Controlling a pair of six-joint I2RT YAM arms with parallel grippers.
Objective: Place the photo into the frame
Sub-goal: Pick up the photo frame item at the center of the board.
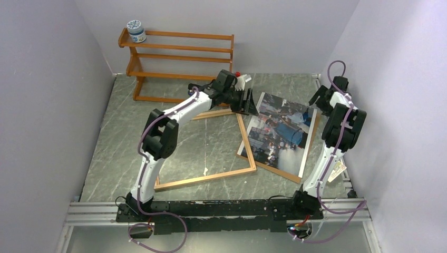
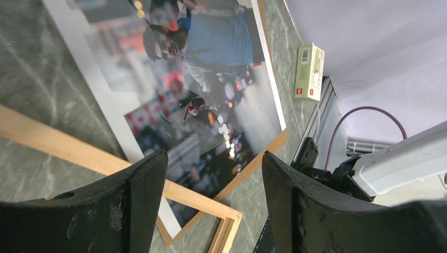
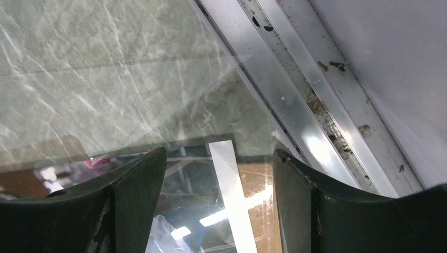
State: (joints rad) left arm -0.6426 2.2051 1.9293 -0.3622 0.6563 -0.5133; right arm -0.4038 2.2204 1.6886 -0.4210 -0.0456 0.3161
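The photo [image 1: 279, 129] lies flat right of centre on a brown backing board [image 1: 277, 172]. It shows a person in a blue shirt. The light wood frame [image 1: 248, 142] lies left of it, its near right corner resting over the photo's near left corner. My left gripper [image 1: 248, 103] is open and empty above the frame's far right corner. In the left wrist view [image 2: 213, 174] it looks down on the photo [image 2: 211, 79] and the frame [image 2: 63, 145]. My right gripper [image 1: 321, 97] is open and empty over the photo's far right corner [image 3: 226, 174]. A clear pane [image 3: 158, 105] seems to lie over it.
An orange-brown shelf rack [image 1: 179, 58] stands at the back with a jar [image 1: 136, 30] on top. A small green and white box [image 2: 309, 71] lies by the aluminium rail [image 3: 295, 105] along the right wall. Walls close in the left, back and right.
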